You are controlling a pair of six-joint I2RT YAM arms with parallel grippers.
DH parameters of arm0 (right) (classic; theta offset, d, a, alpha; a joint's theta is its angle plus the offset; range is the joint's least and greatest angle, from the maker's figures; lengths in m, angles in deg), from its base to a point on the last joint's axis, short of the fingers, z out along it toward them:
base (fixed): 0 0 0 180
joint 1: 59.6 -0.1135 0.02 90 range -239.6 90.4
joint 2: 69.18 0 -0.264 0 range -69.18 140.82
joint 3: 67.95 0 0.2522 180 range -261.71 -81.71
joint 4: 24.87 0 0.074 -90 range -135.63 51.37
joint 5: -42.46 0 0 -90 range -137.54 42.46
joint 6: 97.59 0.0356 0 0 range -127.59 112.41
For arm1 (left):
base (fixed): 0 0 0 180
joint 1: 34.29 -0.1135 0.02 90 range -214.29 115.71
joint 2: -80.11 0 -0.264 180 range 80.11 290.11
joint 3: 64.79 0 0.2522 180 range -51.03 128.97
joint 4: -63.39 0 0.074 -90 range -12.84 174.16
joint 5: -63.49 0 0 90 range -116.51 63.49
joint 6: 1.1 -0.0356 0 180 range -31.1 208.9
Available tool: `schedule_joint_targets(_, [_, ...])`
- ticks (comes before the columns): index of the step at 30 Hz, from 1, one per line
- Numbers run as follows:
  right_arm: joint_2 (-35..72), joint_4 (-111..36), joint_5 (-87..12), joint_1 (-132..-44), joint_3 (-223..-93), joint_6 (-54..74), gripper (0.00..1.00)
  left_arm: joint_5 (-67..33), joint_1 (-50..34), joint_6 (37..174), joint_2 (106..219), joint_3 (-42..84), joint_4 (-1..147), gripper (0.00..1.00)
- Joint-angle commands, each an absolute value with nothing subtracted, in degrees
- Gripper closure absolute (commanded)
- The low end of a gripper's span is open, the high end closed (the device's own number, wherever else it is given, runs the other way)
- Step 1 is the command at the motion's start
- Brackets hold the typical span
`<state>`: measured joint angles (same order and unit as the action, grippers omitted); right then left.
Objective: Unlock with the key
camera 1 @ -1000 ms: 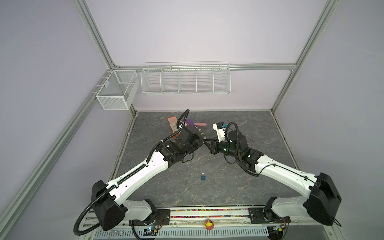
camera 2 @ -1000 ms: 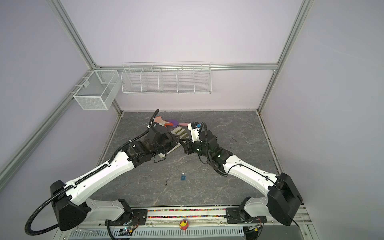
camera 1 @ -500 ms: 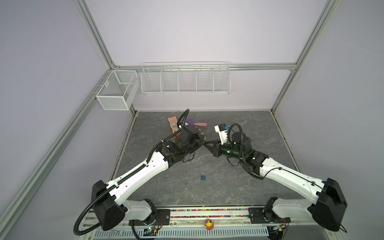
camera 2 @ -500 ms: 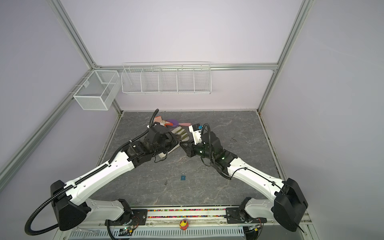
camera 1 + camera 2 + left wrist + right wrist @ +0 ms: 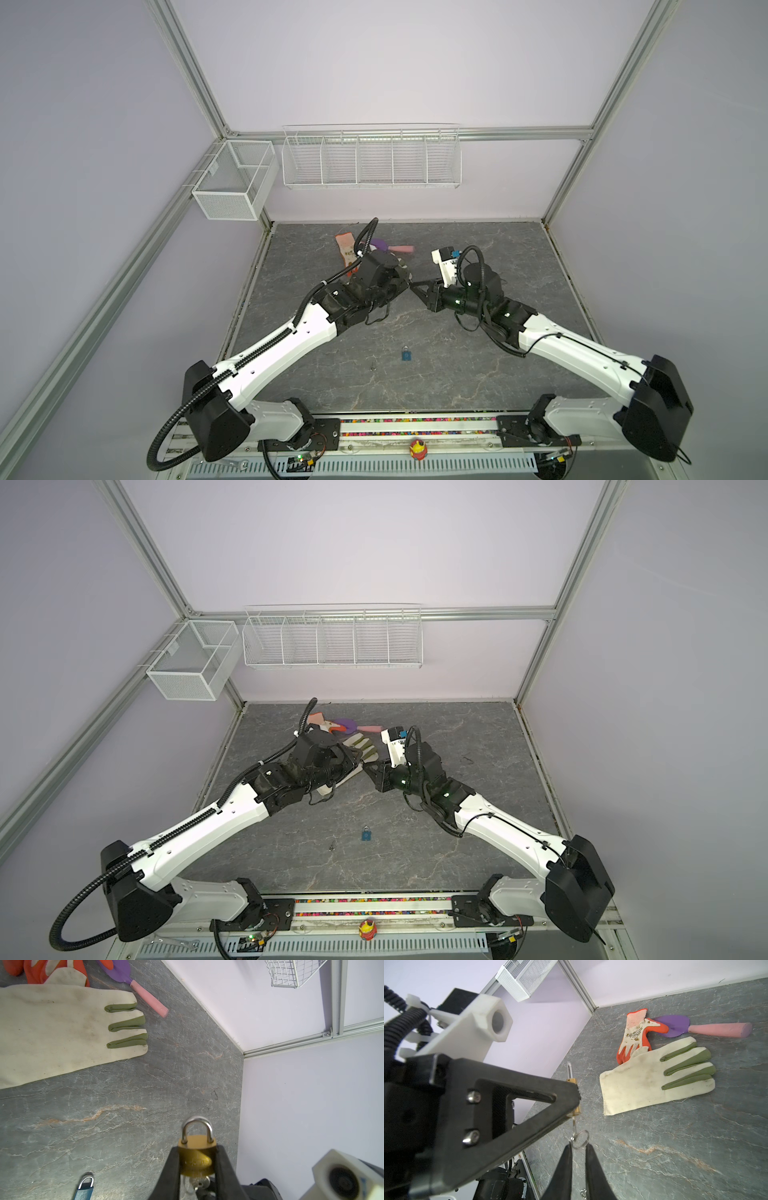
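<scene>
At six o'clock of the padlock [image 5: 196, 1159], the key [image 5: 573, 1124] is mostly hidden; left gripper [image 5: 197, 1150] clamps it, right gripper [image 5: 579, 1147] barely parted at the key ring [image 5: 587, 1135].

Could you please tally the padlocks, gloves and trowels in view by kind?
Padlocks: 2, brass padlock and blue padlock.
Gloves: 2, cream glove and orange glove.
Trowels: 1, purple trowel.
Total: 5.

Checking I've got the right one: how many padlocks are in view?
2. Brass padlock clamped in the left claw; blue padlock lying loose on the tabletop.
</scene>
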<state>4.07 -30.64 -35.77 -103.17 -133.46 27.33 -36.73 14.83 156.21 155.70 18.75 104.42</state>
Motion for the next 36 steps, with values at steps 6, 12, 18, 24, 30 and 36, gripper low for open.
schedule_joint_targets(6, [5.3, -28.1, -34.7, -102.8, -134.5, 29.1, 0.86, -36.8, 14.6, 156.9, 154.2, 17.8, 103.1, 1.0])
schedule_joint_targets(12, [6.2, -27.9, -34.3, -102.8, -135.4, 29.3, 0.88, -35.5, 14.6, 157.3, 154.5, 17.9, 102.6, 1.0])
schedule_joint_targets(18, [7.0, -28.4, -35.7, -102.8, -135.5, 29.0, 0.91, -34.3, 14.6, 157.5, 153.9, 17.8, 102.4, 1.0])
schedule_joint_targets(24, [6.6, -26.3, -36.8, -102.7, -135.3, 28.7, 0.93, -33.3, 15.1, 157.2, 153.6, 18.2, 102.7, 1.0])
schedule_joint_targets(30, [5.5, -23.7, -36.9, -102.8, -135.2, 26.4, 0.94, -30.4, 16.3, 157.0, 153.9, 18.2, 103.4, 1.0])
schedule_joint_targets(36, [6.1, -25.9, -37.7, -104.7, -137.7, 22.1, 0.94, -28.5, 17.3, 156.1, 154.8, 19.5, 105.2, 1.0])
